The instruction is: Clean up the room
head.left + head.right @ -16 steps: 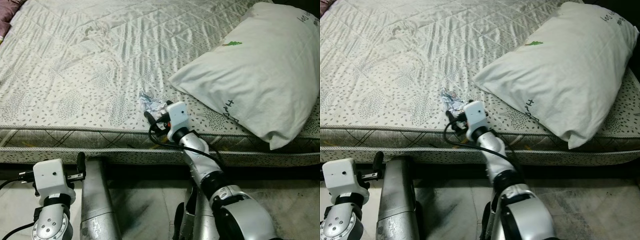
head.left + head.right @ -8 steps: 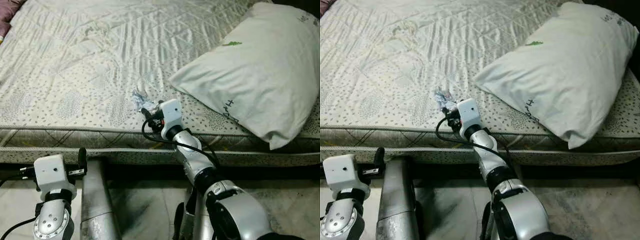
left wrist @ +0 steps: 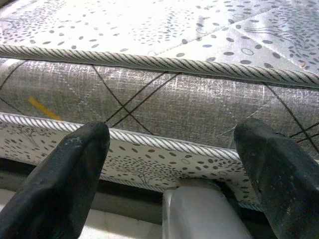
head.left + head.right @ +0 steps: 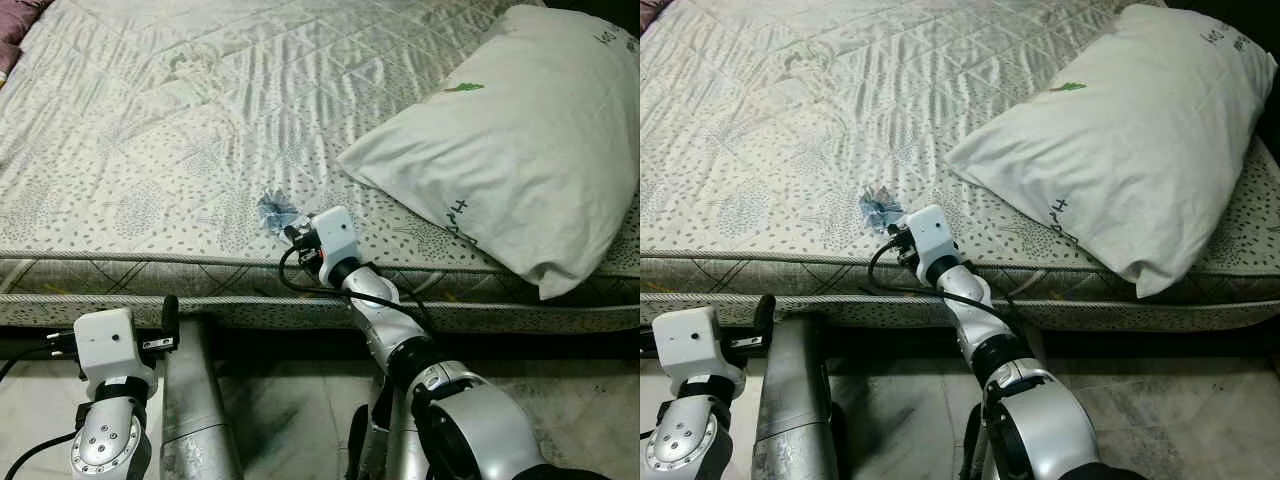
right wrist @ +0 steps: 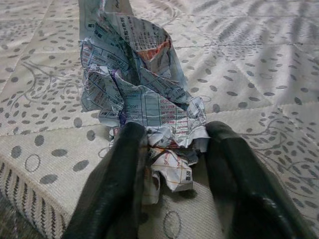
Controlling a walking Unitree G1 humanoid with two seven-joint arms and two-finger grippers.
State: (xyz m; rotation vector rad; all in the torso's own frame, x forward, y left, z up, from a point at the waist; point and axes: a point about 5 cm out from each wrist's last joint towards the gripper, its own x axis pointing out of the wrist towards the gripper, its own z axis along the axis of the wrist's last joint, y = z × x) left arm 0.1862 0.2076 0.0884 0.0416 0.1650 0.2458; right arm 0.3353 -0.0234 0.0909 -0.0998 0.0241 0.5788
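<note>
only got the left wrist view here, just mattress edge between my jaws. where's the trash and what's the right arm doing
Observer: A crumpled paper lies on the bed near its front edge, and the right gripper is at it, one finger on each side of the paper's lower part.
Operator: closed on it?
Observer: Yes; the jaws grip it between the fingertips, and the paper rests on the quilt.
Operator: anything else on the bed
Observer: A large white pillow lies to the right of the paper, apart from it.
Operator: and my left arm?
Observer: The left gripper sits low, below the mattress edge, jaws open on nothing.
</note>
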